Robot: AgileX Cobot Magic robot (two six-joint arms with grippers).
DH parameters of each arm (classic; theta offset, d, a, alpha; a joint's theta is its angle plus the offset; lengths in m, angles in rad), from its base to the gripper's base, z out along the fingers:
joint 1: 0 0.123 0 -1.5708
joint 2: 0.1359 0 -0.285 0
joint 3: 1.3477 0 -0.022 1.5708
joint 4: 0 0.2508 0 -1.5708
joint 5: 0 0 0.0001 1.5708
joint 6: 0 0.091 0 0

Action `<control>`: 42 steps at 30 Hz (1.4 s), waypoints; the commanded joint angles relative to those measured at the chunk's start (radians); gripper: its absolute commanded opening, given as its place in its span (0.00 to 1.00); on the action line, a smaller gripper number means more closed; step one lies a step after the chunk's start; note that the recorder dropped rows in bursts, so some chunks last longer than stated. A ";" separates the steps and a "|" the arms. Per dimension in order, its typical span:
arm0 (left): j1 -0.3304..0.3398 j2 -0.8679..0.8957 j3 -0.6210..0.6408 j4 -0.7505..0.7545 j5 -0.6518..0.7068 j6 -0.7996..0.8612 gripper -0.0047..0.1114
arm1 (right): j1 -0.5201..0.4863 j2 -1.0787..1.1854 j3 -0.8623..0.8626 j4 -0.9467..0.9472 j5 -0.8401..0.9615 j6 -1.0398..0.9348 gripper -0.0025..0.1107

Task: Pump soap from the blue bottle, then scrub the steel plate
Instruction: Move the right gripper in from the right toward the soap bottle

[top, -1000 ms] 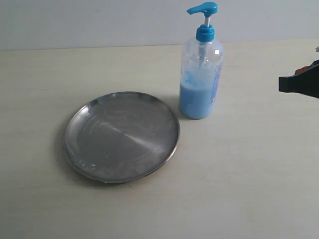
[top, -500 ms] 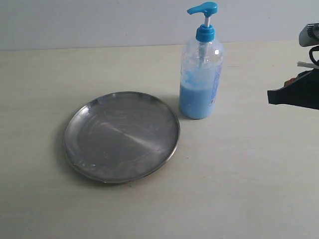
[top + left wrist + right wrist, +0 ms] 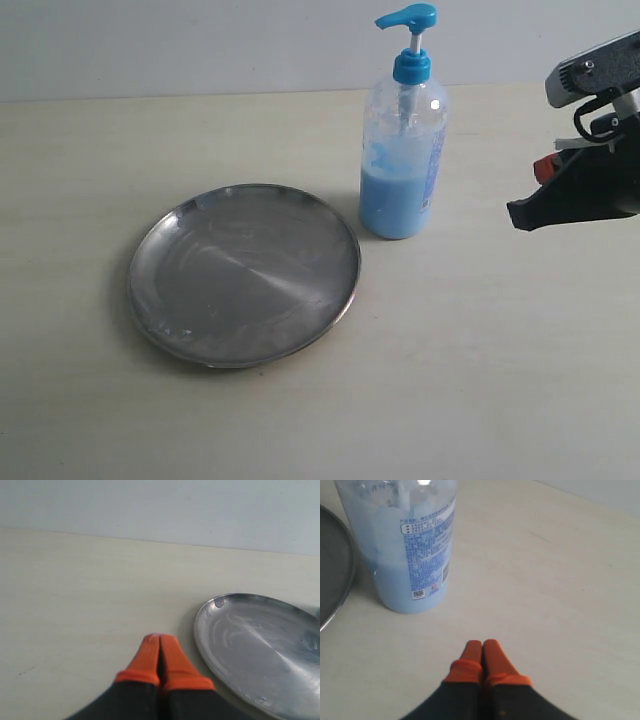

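The right gripper (image 3: pixel 517 214) is clenched, its orange fingertips (image 3: pixel 481 649) pressed together on nothing; it hangs to the right of the blue bottle (image 3: pixel 403 150), apart from it, level with the bottle's lower half and touching nothing. The bottle stands upright on the table (image 3: pixel 480 350), about half full of pale blue soap (image 3: pixel 396 200); its pump head (image 3: pixel 408 18) is up, spout turned away from that gripper. The steel plate (image 3: pixel 245 275) lies just beside the bottle's base on the spout side, a narrow gap between them; no blue blob shows on it. This looks like the approach to pumping, nothing dispensed; next the closed right fingers likely open, still beside the bottle. The left gripper (image 3: pixel 159 642), beyond the plate from the bottle, is likewise clenched and empty.
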 commanded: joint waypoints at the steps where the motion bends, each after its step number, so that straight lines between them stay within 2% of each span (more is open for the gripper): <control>1: 0.003 -0.005 0.003 0.003 -0.007 -0.003 0.04 | 0.005 0.028 -0.010 -0.002 -0.024 -0.008 0.02; 12: 0.003 -0.005 0.003 0.003 -0.007 -0.003 0.04 | 0.005 0.116 -0.010 0.001 -0.231 0.110 0.02; 15: 0.003 -0.005 0.003 0.003 -0.007 -0.003 0.04 | 0.005 0.123 0.008 0.001 -0.389 0.124 0.02; 18: 0.003 -0.005 0.003 0.003 -0.007 -0.005 0.04 | 0.005 0.123 0.080 0.072 -0.603 0.131 0.02; 22: 0.003 -0.005 0.003 0.003 -0.007 -0.002 0.04 | 0.005 0.123 0.167 0.072 -0.819 0.129 0.02; 30: 0.003 -0.005 0.003 0.003 -0.007 -0.004 0.04 | 0.005 0.140 0.246 0.060 -0.959 0.113 0.02; 37: 0.003 -0.005 0.003 0.003 -0.007 -0.002 0.04 | 0.005 0.242 0.331 0.025 -1.201 0.094 0.02; 42: 0.003 -0.005 0.003 0.003 -0.007 -0.005 0.04 | 0.005 0.319 0.333 0.009 -1.284 0.094 0.02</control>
